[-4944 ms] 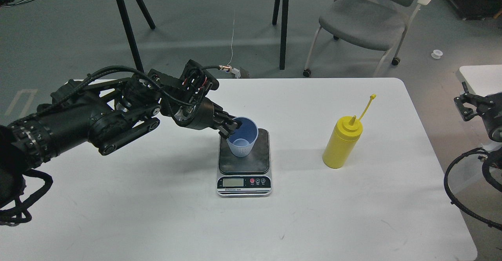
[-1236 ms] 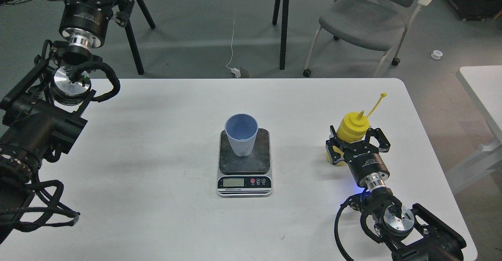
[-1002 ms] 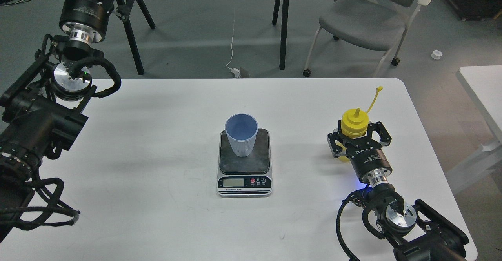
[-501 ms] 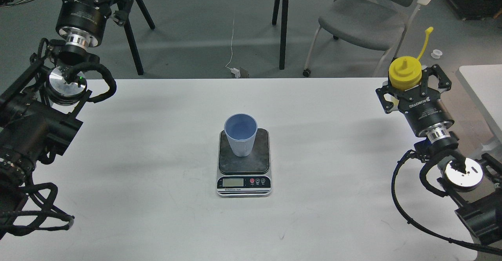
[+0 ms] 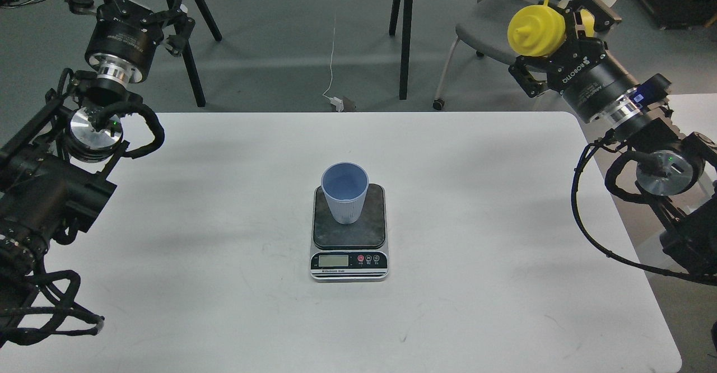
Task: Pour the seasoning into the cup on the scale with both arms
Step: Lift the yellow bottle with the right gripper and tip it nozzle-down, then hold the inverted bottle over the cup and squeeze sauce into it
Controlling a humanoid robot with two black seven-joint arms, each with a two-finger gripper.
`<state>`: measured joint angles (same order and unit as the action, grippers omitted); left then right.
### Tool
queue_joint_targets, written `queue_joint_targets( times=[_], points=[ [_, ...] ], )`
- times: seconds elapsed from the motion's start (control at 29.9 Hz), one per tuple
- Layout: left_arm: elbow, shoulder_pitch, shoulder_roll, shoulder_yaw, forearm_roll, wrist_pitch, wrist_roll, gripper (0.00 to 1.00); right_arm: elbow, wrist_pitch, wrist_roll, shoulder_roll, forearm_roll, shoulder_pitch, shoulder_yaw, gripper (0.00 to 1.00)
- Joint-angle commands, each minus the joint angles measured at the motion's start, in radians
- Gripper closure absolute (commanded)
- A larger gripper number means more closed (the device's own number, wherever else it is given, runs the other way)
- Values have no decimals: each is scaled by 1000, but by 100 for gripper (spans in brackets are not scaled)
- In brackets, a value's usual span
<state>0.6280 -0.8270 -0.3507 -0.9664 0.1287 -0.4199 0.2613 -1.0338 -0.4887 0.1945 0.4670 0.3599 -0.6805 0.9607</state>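
Note:
The light blue ribbed cup (image 5: 344, 194) stands upright on the dark plate of the scale (image 5: 349, 261) in the middle of the white table. My right gripper (image 5: 554, 31) is shut on the yellow seasoning bottle (image 5: 535, 28) and holds it high over the table's far right corner. The bottle is tilted with its nozzle toward the left and its cap strap curling up. It is well right of the cup and farther away. My left gripper (image 5: 131, 3) is open and empty, raised beyond the table's far left corner, pointing away.
A grey chair (image 5: 504, 37) stands behind the held bottle. Black legs of another table (image 5: 404, 37) stand beyond the far edge. A second white table (image 5: 692, 104) is at the right. The white table (image 5: 224, 205) surrounds the scale.
My right gripper has lifted the yellow bottle off the table, carried it up and away to the far right, and tilted its nozzle leftward. The left arm has opened its gripper and moved up and away from the cup. The cup stays put.

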Motion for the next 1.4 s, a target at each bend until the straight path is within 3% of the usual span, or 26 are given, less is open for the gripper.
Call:
queue_joint_targets(
  times=[0.0, 0.2, 0.53, 0.87, 1.14, 1.37],
  points=[
    [-88, 6, 15, -2, 8, -57, -1, 1, -3, 13, 0, -11, 161, -74, -69, 57],
    [-162, 28, 38, -2, 11, -69, -1, 1, -19, 59, 2, -47, 407, -200, -183, 57],
    [-152, 63, 61, -6, 12, -69, 6, 1, -60, 136, 13, -148, 881, -324, -376, 57],
    [-152, 63, 70, -5, 11, -69, 10, 1, -46, 291, 39, -162, 1074, -375, -554, 57],
    [-152, 63, 71, -3, 11, -69, 10, 1, 57, 439, 39, -295, 1132, -370, -622, 58],
    [-152, 63, 71, -3, 11, -69, 12, 1, 87, 461, 39, -344, 1194, -367, -632, 58]
  ],
)
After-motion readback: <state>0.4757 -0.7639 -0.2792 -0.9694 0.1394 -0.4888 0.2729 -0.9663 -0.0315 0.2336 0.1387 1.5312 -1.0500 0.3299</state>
